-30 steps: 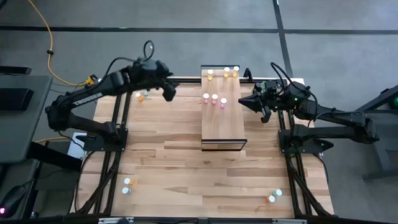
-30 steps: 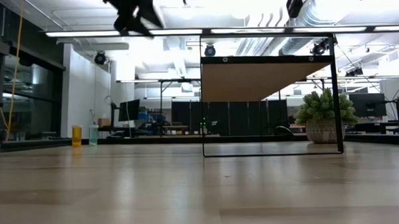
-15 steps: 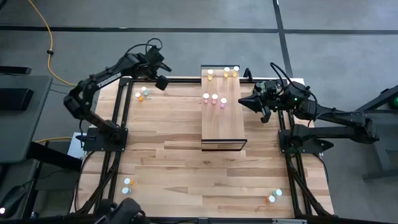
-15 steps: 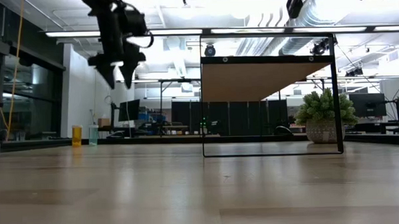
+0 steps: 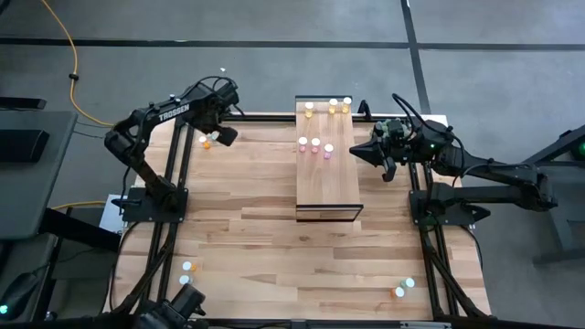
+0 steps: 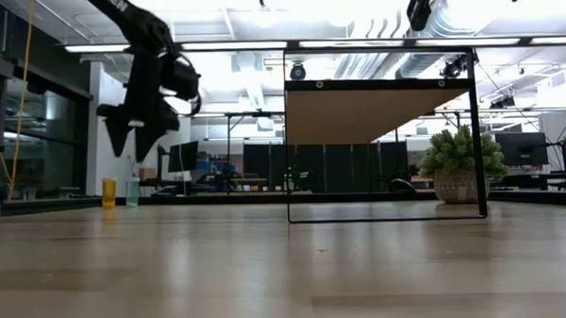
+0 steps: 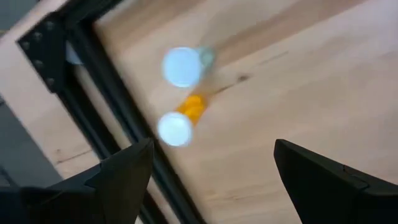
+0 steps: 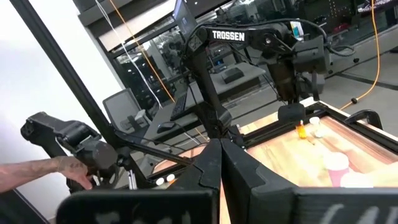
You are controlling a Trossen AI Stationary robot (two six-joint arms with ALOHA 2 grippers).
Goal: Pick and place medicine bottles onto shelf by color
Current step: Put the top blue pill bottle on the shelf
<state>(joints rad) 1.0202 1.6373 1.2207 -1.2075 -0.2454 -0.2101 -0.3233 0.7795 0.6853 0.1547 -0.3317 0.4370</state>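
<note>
The left gripper [image 5: 225,135] is hanging released over the table's far left corner in the high view, just beside an orange bottle [image 5: 207,143] and a pale bottle [image 5: 212,134]. The right gripper [image 5: 356,151] is waiting clenched just off the shelf's [image 5: 326,183] right edge. On the shelf, three yellow bottles [image 5: 334,107] are standing at the far end and three pink bottles [image 5: 315,146] are sitting nearer the middle. More bottles are resting at the table's near left corner [image 5: 186,272] and near right corner [image 5: 403,289].

In the low view, the left gripper [image 6: 131,136] is hovering above the tabletop, fingers pointing down and apart, left of the dark-framed shelf [image 6: 381,115].

In the left wrist view, its fingers [image 7: 127,171] are spread wide, with the orange bottle [image 7: 181,119] and the pale bottle [image 7: 185,64] lying between and beyond them, touching nothing.

In the right wrist view, the right gripper's fingers [image 8: 212,165] are pressing together, empty; a person's hand [image 8: 78,175] is showing beyond the table.
</note>
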